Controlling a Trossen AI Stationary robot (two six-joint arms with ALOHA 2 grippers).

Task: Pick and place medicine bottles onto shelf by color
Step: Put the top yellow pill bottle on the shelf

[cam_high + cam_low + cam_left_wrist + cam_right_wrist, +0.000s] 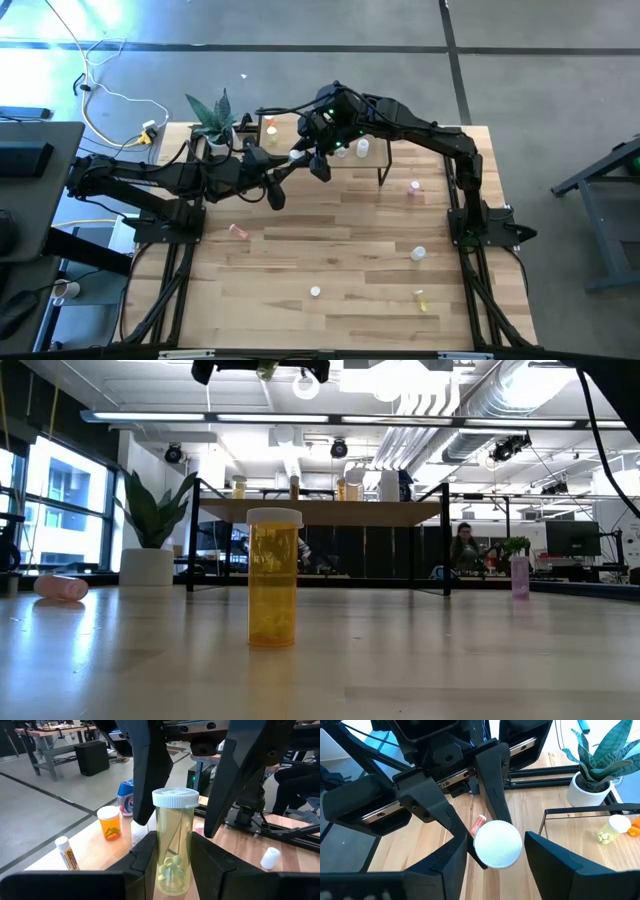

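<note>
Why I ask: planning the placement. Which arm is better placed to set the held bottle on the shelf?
Right, likely. The left gripper is shut on the pill bottle by the shelf; the right gripper already straddles its cap, fingers open to take it.

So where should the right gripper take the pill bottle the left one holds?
Right gripper: close on the clear wall just under the white cap, coming down from above. The pill bottle stands upright and the left gripper clamps its lower half, leaving only the top free.
</note>
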